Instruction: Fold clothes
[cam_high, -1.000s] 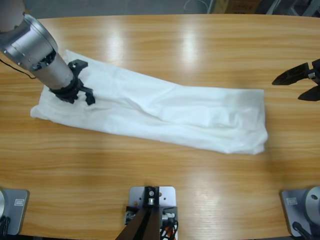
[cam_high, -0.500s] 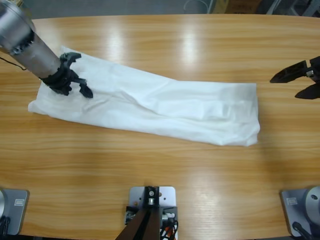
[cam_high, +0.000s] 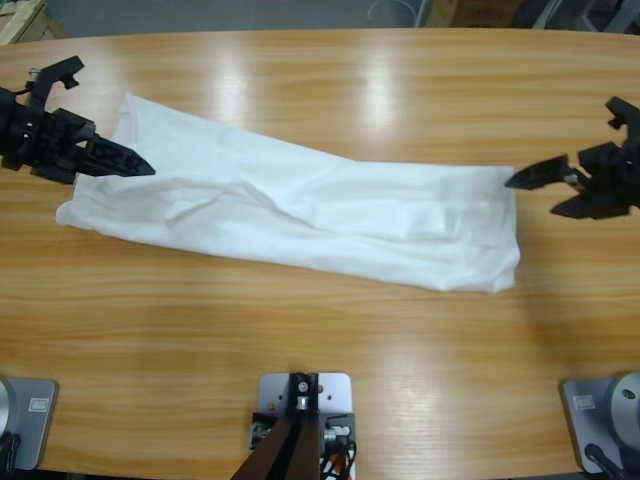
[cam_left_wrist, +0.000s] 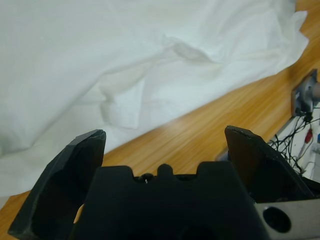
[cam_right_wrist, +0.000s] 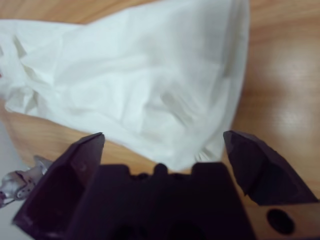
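Left gripper (cam_high: 100, 150) has pulled back off the T-shirt (cam_high: 300, 215) since half a second ago and now sits at the shirt's left end, fingers apart, nothing held. Right gripper (cam_high: 545, 190) has moved in toward the shirt's right edge, one fingertip near the hem, fingers spread, empty. Shirt unchanged: a long, narrow white band lying diagonally across the middle of the counter (cam_high: 330, 340), soft cotton, creased with shallow folds. Counter is glossy wood-grain with ceiling-light glare.
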